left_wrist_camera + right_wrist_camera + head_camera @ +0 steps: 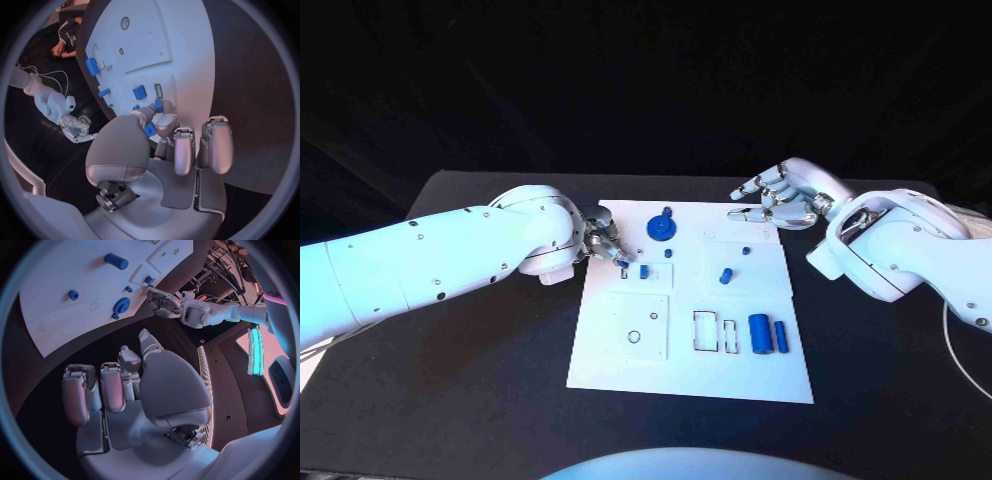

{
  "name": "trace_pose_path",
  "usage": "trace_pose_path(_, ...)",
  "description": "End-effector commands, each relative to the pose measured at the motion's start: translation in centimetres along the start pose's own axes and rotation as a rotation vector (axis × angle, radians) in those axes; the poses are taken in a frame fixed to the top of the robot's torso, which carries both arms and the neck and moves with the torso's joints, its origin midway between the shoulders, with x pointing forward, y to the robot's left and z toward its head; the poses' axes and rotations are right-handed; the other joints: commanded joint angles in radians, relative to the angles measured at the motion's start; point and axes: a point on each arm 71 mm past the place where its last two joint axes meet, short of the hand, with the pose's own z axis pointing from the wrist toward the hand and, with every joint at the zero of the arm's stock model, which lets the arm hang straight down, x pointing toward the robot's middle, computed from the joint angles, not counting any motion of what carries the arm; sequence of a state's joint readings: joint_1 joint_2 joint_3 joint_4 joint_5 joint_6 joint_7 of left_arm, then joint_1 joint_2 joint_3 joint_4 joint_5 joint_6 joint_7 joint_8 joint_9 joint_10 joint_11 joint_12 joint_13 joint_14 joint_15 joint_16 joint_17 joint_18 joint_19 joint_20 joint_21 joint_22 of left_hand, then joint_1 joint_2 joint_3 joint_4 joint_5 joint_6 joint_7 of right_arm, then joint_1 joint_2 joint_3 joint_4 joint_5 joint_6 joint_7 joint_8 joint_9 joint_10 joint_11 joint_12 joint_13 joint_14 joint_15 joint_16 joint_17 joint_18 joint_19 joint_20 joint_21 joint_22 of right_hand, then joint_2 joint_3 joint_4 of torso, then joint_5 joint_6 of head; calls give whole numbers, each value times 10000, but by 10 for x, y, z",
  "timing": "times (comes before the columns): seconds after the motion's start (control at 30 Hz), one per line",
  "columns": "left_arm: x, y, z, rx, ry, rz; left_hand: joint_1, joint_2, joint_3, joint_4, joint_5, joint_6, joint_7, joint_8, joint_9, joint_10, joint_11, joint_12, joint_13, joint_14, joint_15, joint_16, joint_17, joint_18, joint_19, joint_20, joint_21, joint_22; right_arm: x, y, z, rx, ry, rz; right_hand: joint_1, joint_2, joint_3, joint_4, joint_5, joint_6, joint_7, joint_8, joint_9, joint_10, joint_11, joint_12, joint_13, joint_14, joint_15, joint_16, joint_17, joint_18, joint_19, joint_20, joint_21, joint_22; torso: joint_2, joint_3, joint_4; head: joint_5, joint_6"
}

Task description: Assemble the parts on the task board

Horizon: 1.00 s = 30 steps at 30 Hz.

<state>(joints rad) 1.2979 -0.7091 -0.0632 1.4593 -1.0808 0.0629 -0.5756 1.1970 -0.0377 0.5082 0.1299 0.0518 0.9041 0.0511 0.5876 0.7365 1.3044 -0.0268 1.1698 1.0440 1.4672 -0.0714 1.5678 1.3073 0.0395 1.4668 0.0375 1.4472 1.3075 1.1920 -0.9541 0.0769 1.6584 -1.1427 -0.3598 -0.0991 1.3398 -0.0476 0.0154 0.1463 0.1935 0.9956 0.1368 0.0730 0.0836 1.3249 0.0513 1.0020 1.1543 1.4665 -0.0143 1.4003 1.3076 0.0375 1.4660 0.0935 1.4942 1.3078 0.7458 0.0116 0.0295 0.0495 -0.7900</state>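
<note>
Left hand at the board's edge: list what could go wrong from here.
1. The left hand pinches a small blue part at its fingertips; so slight a hold might slip or tilt as the part goes in.
2. Other blue pieces, such as the blue gear, lie close by on the task board, and the fingers could knock them.
3. The right hand hovers open near the board's far corner; the arms might crowd.

task board (689,375) white, centre of black table (473,400) | left hand (602,240) at board's upper-left edge, fingertips by a small blue part (623,267) | right hand (783,203) above upper-right corner, fingers curled, holding nothing | blue gear (662,226) top centre | blue cylinder (760,334) lower right
</note>
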Motion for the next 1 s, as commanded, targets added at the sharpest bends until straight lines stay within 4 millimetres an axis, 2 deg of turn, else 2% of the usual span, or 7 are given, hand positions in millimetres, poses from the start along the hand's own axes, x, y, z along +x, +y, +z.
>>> trace_pose_path(0.03, 3, -1, 0, 112, -243, 545, 137, 1, 720, -664, 18, 15, -75, 30, 13, 83, 11, 56, 8, 1036, -69, 30, 2635, -1, 220, -58, 50, 1129, 2, 0, 0, -22, 126, -45, -31, 35, -67, 14, 57, 26, 37, -40, 14, -70, 11, -42, -8, 543, -68, -58, 310, 9, -11, -43, -50, 1082, 13, 3, -6, -3, -21)
trace_pose_path(0.47, 11, 1, -5, -117, 324, 1003, 125, -44, 767, -687, 17, 35, -85, 48, 19, 115, 2, 86, 42, 1036, -75, 30, 2635, -5, 230, -61, 62, 1147, 2, 0, -1, -12, 144, -42, -31, 35, -67, 14, 57, 26, 37, -40, 14, -70, 11, -42, -8, 543, -68, -58, 310, 9, -11, -43, -50, 1082, 21, 9, -21, 15, -80)
trace_pose_path(0.77, 16, 1, -7, -105, 737, 1260, 120, -91, 829, -722, 23, 57, -98, 64, 22, 134, -9, 97, 52, 1036, -80, 30, 2635, -1, 223, -65, 50, 1134, 2, -1, -1, 1, 162, -40, -31, 35, -67, 14, 57, 26, 37, -40, 14, -70, 11, -42, -8, 543, -68, -58, 310, 9, -11, -43, -50, 1082, 1, 11, 11, 10, -120)
trace_pose_path(1.0, 17, 2, -8, -145, 762, 1262, 120, -91, 829, -722, 23, 57, -98, 64, 22, 134, -9, 97, 52, 1036, -80, 30, 2635, -1, 223, -65, 50, 1134, 3, -1, -1, -2, 172, -36, -31, 35, -67, 14, 57, 26, 37, -40, 14, -70, 11, -42, -8, 543, -68, -58, 310, 9, -11, -43, -50, 1082, 3, 11, -5, 21, -129)
